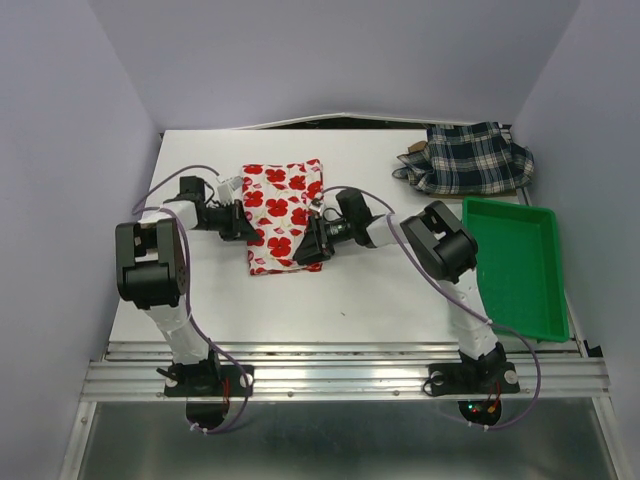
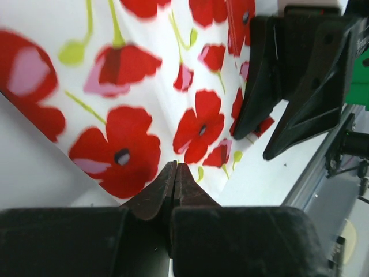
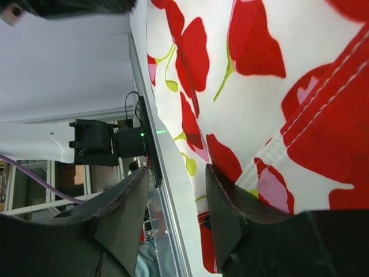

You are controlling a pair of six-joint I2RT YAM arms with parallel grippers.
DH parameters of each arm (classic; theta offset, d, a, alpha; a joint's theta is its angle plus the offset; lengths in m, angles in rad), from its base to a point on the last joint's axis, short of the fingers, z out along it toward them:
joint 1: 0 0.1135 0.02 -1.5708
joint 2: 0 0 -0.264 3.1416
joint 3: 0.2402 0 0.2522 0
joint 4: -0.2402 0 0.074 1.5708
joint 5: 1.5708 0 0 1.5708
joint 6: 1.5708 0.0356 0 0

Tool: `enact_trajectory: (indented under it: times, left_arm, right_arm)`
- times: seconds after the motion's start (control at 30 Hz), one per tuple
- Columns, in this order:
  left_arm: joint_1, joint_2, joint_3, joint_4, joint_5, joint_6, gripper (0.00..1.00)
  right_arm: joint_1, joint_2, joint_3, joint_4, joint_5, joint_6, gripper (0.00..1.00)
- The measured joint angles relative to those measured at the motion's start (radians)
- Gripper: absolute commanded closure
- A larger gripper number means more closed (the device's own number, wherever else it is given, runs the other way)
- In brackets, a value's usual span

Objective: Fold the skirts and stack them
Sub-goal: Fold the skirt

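- White, red-flowered skirt (image 1: 283,200) lies folded upper centre of the overhead frame.
- Left gripper (image 1: 245,226), jaws pressed together, sits at its left edge.
- Right gripper (image 1: 303,248), jaws partly apart, straddles its lower right edge.
- Plaid skirt (image 1: 470,158) is heaped upper right, above the green tray (image 1: 515,270).

Floral skirt (image 1: 283,205): white with red poppies, folded into a flat rectangle. Its left edge is at the left gripper (image 1: 246,227), whose closed tips hover over the cloth; can't tell if cloth is pinched. The right gripper (image 1: 303,248) is at the lower right edge, jaws apart and straddling the stitched edge, one finger over the cloth.

Plaid skirt (image 1: 470,158): navy and white, crumpled, well apart from both sets of jaws, far right of the right gripper.

Tan skirt (image 1: 414,150): only a sliver shows at the plaid's left edge.
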Motion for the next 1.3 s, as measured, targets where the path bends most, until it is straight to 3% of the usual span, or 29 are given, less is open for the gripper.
enact_trajectory:
  times: [0.2, 0.5, 0.63, 0.83, 0.97, 1.07, 1.2, 1.3]
  left_arm:
    - [0.0, 0.019, 0.108, 0.072, 0.011, -0.048, 0.96]
    - [0.019, 0.209, 0.161, 0.252, -0.033, -0.225, 0.96]
    - [0.03, 0.257, 0.208, 0.265, -0.051, -0.283, 0.88]
    - [0.032, 0.249, 0.291, 0.23, -0.086, -0.216, 0.62]
    - [0.018, 0.103, 0.27, 0.121, -0.161, -0.042, 0.53]
    - [-0.041, -0.151, 0.166, 0.072, -0.281, 0.136, 0.48]
    - [-0.295, -0.565, -0.08, 0.118, -0.466, 0.367, 0.43]
    - [-0.485, -0.701, -0.221, 0.107, -0.554, 0.494, 0.44]
  right_arm:
    - [0.0, 0.0, 0.035, -0.076, 0.001, -0.069, 0.49]
    - [0.0, 0.0, 0.062, -0.153, -0.001, -0.132, 0.49]
    - [0.0, 0.0, 0.069, -0.176, -0.002, -0.154, 0.48]
    - [0.0, 0.0, 0.075, -0.199, -0.014, -0.167, 0.48]
    - [0.0, 0.0, 0.076, -0.198, -0.023, -0.143, 0.46]
    - [0.0, 0.0, 0.076, -0.189, -0.021, -0.114, 0.46]
    - [0.0, 0.0, 0.076, -0.185, -0.013, -0.096, 0.46]
    - [0.0, 0.0, 0.076, -0.184, -0.008, -0.086, 0.45]
